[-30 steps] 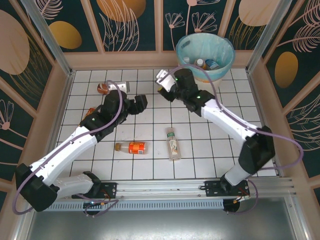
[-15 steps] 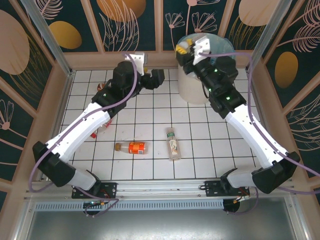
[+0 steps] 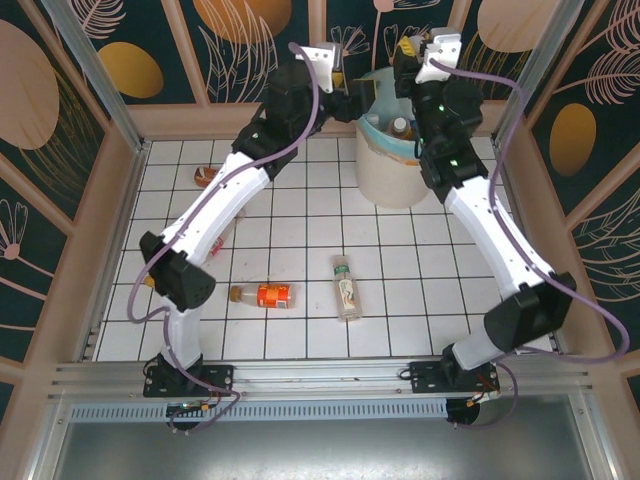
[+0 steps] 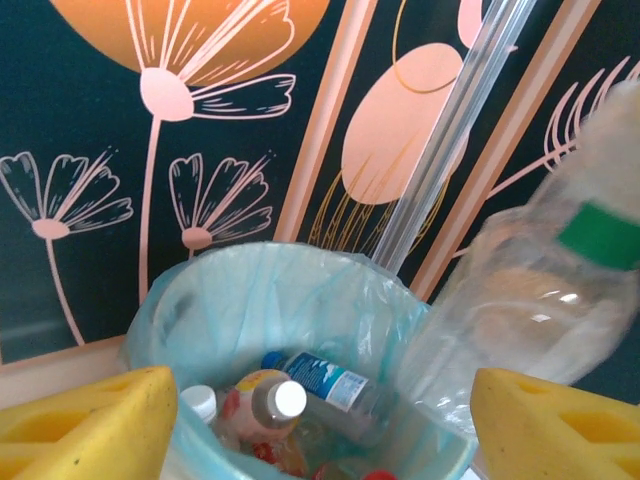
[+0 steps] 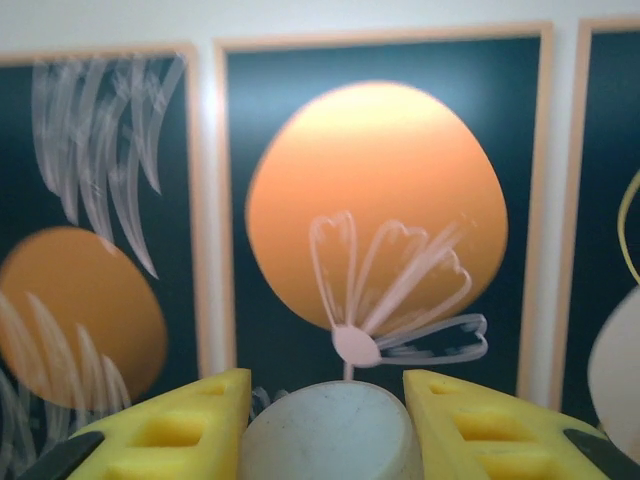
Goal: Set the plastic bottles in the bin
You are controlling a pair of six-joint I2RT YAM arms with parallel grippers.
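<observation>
Bottle point(image 4: 520, 300) tilts over bin point(image 4: 250, 262) beside left gripper point(image 4: 325, 420)

Bench point(image 3: 430, 300): white top ruled in a dark square grid. Standing on it at the far right: round white bin point(image 3: 390, 180) lined with a light blue bag. Lying on it: orange-labelled bottle point(image 3: 268, 295) and clear bottle point(image 3: 347, 288) near the middle, apart from each other; brownish bottle point(image 3: 205, 177) at the far left.
</observation>
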